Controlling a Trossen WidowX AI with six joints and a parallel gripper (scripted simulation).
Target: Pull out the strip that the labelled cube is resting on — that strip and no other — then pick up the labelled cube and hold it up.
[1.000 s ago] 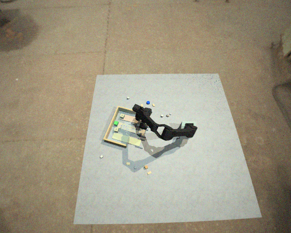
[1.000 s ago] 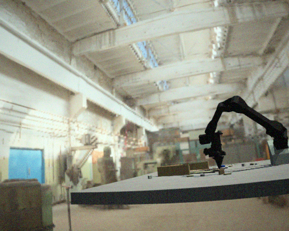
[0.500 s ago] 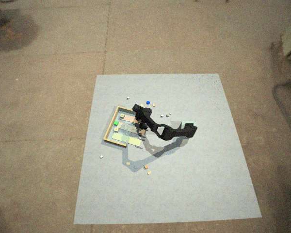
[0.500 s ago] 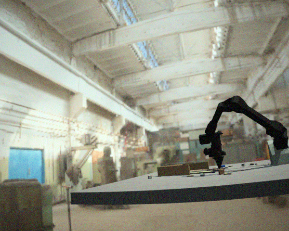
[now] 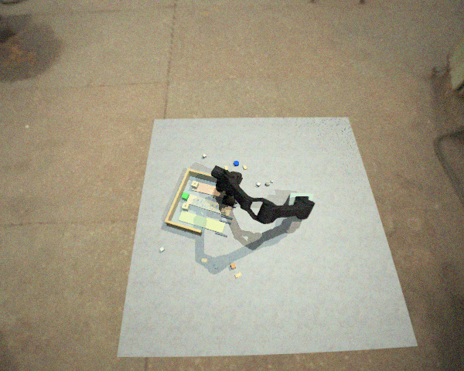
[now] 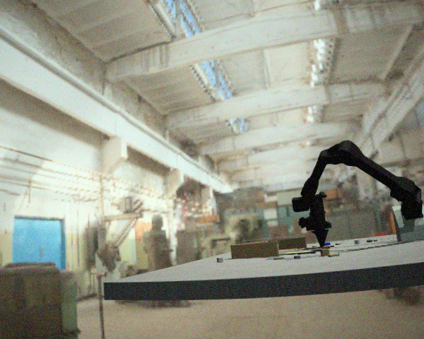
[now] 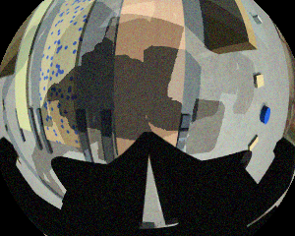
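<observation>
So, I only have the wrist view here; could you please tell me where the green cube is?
Observer: The green cube is inside the frame, near the inner end of the speckled strip.
Operator: Thank you. And could you say how the pincer is angled to the table?
Observer: From the side, the pincer points down at the table; whether it touches anything, I cannot tell.
</observation>
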